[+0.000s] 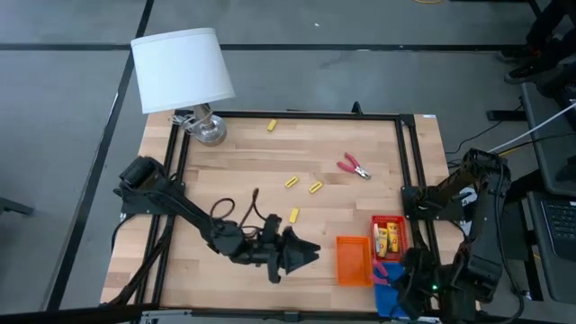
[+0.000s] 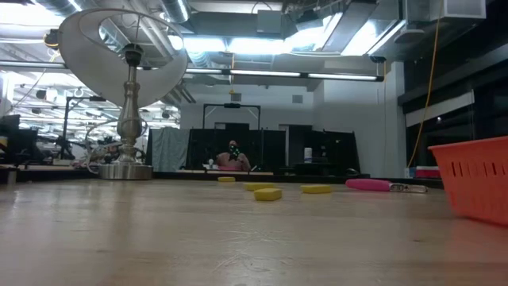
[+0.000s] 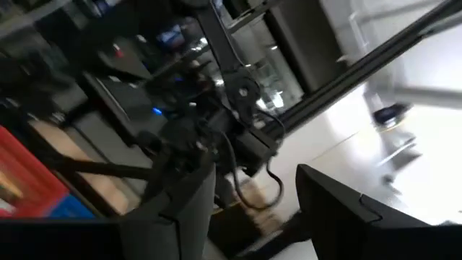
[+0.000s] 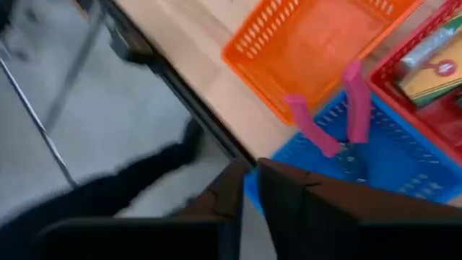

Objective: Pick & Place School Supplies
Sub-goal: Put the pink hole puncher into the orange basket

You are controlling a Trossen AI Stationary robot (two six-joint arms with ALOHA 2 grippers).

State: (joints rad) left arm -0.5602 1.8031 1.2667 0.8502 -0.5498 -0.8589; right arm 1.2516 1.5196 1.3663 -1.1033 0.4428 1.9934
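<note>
**While one tool sits in the blue tray, the other's out on the table**

While the right gripper (image 4: 249, 172) hangs over the blue tray (image 4: 404, 162) at the table's near right corner, its fingers are only a sliver apart with nothing between them. The gap's hard to read, so call it barely parted. Just past those fingers, one red-handled tool (image 4: 312, 128) lies in the blue tray, its pinkish handles splayed toward the orange tray (image 4: 317, 43) next door. It isn't touching the gripper as far as I can see.

The left gripper (image 1: 306, 255) is stretched out high across the front of the table, its tip just beside the orange tray's left side. Its fingers are clearly apart and empty in the left wrist view.

Everything else:
- The second red-handled tool (image 1: 354, 166) is on the bare wood, toward the back right, well apart from both arms.
- Four yellow blocks are scattered on the table: one (image 1: 272, 125) up near the back edge, two (image 1: 291, 182) (image 1: 316, 187) mid-table near each other, and one (image 1: 293, 215) closer to the left gripper.
- The yellow packs (image 1: 387, 238) are inside the red tray (image 1: 375, 220), which sits behind the blue one.
- The lamp (image 1: 180, 72) stands at the back left corner.
</note>
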